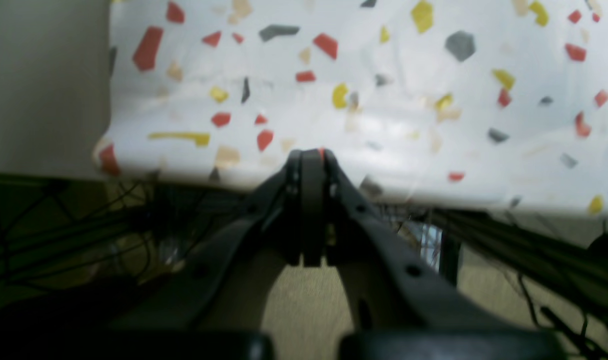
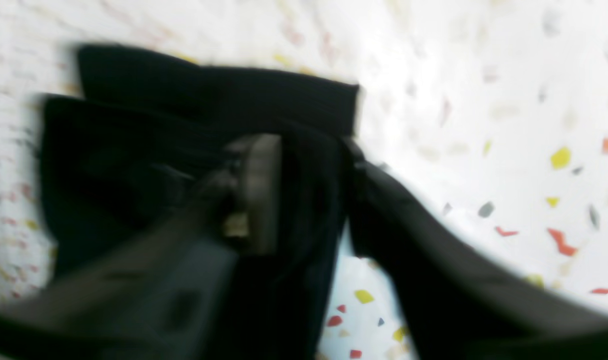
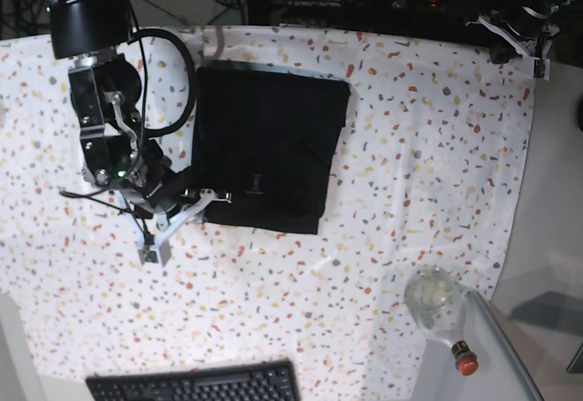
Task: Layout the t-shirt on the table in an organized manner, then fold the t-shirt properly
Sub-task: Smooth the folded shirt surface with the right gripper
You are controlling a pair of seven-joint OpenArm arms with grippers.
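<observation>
Folding looks nearly complete as the black t-shirt lies in a compact rectangle on the speckled counter, the right pincer parted at its edge, the left pincer closed, empty.

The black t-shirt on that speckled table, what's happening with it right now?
The t-shirt lies folded into a compact rectangle on the table. The right gripper is at the shirt's near left corner; in the blurred right wrist view its jaws stand apart around the fabric edge, so it looks to be letting go or adjusting. The left gripper is shut, holds nothing, and sits off at the table's far edge.
</observation>
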